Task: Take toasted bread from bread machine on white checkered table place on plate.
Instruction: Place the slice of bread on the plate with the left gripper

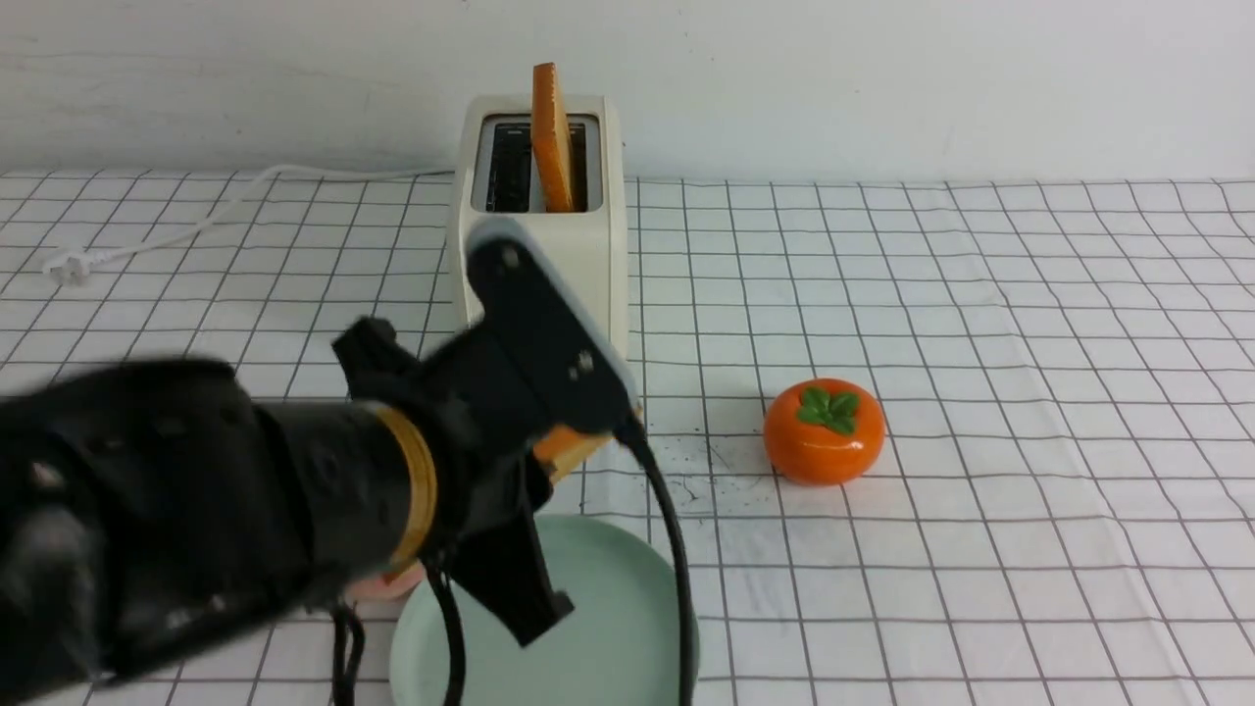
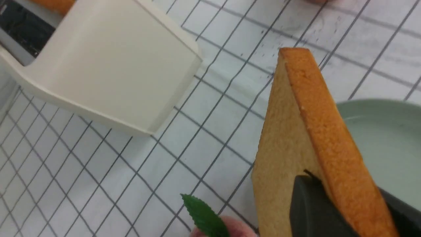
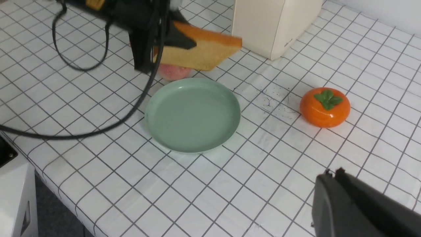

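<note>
The left gripper (image 2: 348, 207) is clamped on one slice of toasted bread (image 2: 289, 131), its dark fingers pinching the two faces near a corner. The slice juts out ahead of the fingers, tilted and clear of the white checkered table (image 1: 980, 294). The plate (image 3: 192, 115) lies just below this gripper, on its near side and bare. A pink peach (image 3: 172, 71) sits under the gripper at the plate's left rim. The bread machine (image 1: 549, 245) stands beyond the gripper, with the second slice (image 1: 552, 137) upright in its right-hand slot. An orange persimmon (image 1: 824, 431) rests off to the gripper's right. The right gripper (image 3: 332, 177) hangs well to the plate's right, jaws together and holding nothing.
</note>
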